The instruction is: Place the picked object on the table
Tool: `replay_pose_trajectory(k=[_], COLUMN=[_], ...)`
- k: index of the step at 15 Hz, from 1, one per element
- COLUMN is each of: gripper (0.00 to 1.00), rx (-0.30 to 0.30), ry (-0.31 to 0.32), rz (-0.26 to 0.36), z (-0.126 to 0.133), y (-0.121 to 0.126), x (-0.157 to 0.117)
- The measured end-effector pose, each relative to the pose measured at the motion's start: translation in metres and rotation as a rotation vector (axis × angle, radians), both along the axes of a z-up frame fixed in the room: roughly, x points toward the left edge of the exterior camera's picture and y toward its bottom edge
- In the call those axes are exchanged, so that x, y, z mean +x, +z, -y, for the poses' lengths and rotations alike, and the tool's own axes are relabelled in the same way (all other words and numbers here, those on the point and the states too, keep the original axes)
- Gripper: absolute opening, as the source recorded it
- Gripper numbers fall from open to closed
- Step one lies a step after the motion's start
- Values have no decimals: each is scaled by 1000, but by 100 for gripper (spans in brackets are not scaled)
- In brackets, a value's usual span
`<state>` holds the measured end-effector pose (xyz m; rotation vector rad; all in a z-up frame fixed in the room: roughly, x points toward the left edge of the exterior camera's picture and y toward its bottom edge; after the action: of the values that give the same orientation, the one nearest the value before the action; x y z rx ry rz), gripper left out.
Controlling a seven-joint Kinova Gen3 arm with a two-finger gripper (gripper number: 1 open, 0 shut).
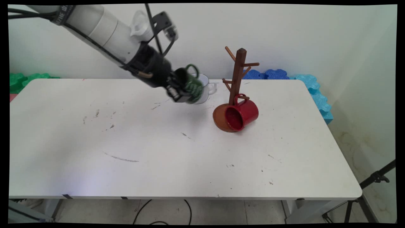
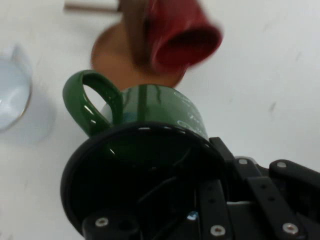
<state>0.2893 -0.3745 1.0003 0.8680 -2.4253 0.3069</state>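
Note:
My gripper (image 1: pixel 185 90) is shut on a dark green mug (image 1: pixel 192 84), held in the air above the table's far middle. In the hand view the green mug (image 2: pixel 150 125) fills the centre, its handle (image 2: pixel 87 102) sticking out to the left. A brown wooden mug tree (image 1: pixel 238 76) stands to the right. A red mug (image 1: pixel 241 114) hangs from a low peg by its handle, mouth facing the near side. A white mug (image 1: pixel 205 87) stands just behind the green one, partly hidden by it.
Green foam blocks (image 1: pixel 25 79) lie behind the table's far left edge and blue ones (image 1: pixel 303 82) along the far right corner. A black tripod (image 1: pixel 367 193) stands off the table's near right corner.

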Motion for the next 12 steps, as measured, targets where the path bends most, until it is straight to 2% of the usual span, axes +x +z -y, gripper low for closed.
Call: replay_pose_trajectory(k=[6,9,12], gripper=[0,0,0], rx=[55,68,77], ry=[-79,-137,-187], rz=[225,295,330], z=[28,46,59], y=[-29,-47,-60], x=[28,31,28])
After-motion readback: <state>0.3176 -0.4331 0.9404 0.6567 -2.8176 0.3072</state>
